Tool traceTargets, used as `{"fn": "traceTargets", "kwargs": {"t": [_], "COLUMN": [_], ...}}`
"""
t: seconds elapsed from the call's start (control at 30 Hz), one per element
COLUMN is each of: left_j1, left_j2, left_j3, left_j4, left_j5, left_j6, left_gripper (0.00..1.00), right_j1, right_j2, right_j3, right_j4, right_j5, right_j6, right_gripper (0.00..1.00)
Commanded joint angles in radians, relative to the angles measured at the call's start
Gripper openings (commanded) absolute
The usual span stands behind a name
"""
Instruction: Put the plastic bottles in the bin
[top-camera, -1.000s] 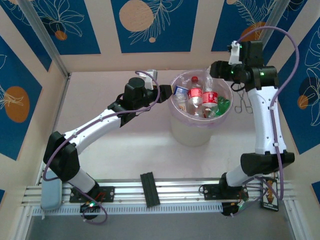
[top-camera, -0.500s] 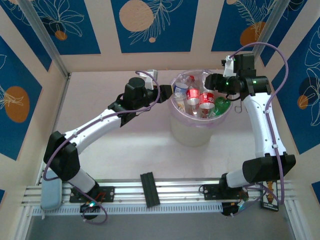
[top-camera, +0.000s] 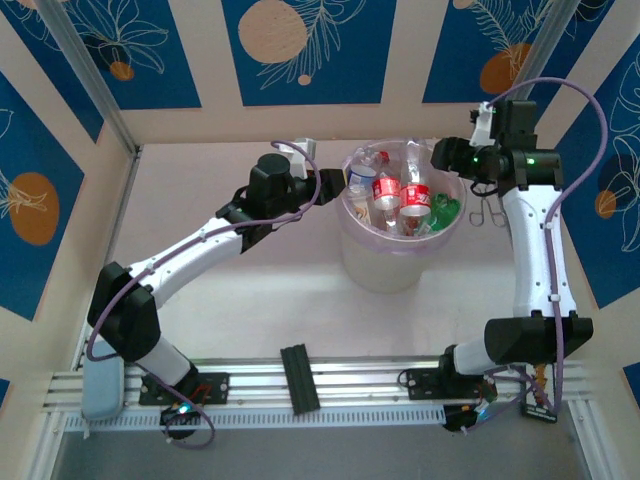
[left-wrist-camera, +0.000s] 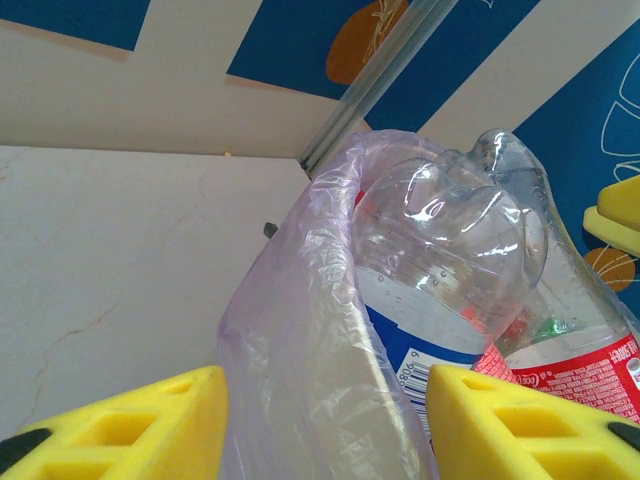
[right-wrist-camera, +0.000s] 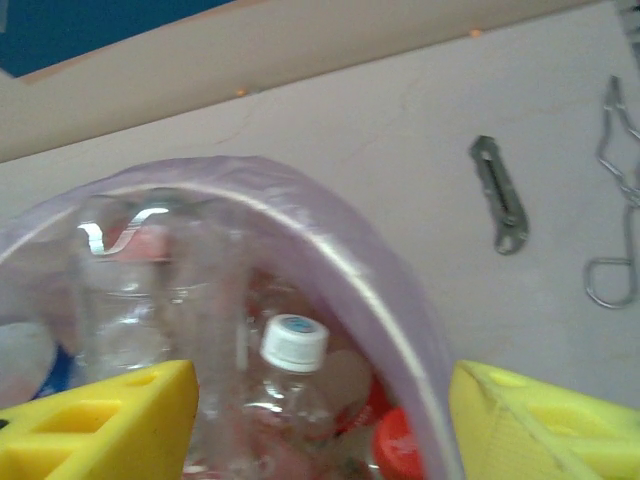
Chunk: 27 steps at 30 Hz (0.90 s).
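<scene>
The plastic bottles (top-camera: 398, 195) lie heaped inside the bin (top-camera: 385, 265), clear bodies with red labels, a green one (top-camera: 447, 208) against its right side. The bin stands on the table (top-camera: 200, 180), its lilac bag (left-wrist-camera: 290, 380) folded over the rim. The left gripper (top-camera: 335, 183) sits at the bin's left edge; its wrist view shows yellow fingers (left-wrist-camera: 130, 430) set partly apart, with the bagged rim and a clear blue-labelled bottle (left-wrist-camera: 450, 250) in the gap – whether they pinch anything I cannot tell. The right gripper (right-wrist-camera: 320, 425) hangs over the right rim, jaws apart and gripping nothing, a white-capped bottle (right-wrist-camera: 293, 345) below – a metal clip (right-wrist-camera: 500, 195) lies on the table beyond.
</scene>
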Motion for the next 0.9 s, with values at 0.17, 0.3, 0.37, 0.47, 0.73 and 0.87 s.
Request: {"fn": "traceTargets", "kwargs": {"t": [0.17, 0.3, 0.37, 0.47, 0.73, 0.87], "left_j1": [0.003, 0.04, 0.066, 0.115, 0.271, 0.329], "left_j2": [-0.038, -0.086, -0.123, -0.188, -0.383, -0.471], "left_j3": [0.03, 0.014, -0.003, -0.027, -0.136, -0.195], "left_j4": [-0.02, -0.04, -0.05, -0.088, -0.262, -0.347], "left_j5": [-0.021, -0.026, -0.034, -0.053, -0.107, -0.156], "left_j6": [0.061, 0.077, 0.088, 0.115, 0.192, 0.225], "left_gripper": [0.63, 0.78, 0.84, 0.89, 0.92, 0.93], "right_j1": [-0.054, -0.055, -0.054, -0.041, 0.06, 0.14], "right_j2": [-0.037, -0.044, -0.05, -0.053, -0.021, 0.017], "right_j3": [-0.097, -0.132, -0.155, -0.171, -0.205, -0.207], "right_j4": [-0.03, -0.025, -0.009, 0.006, 0.08, 0.137], "right_j5": [-0.039, -0.08, -0.116, -0.159, -0.179, -0.181], "right_j6": [0.021, 0.028, 0.038, 0.055, 0.134, 0.178], "right_gripper": [0.61, 0.56, 0.54, 0.52, 0.52, 0.52]}}
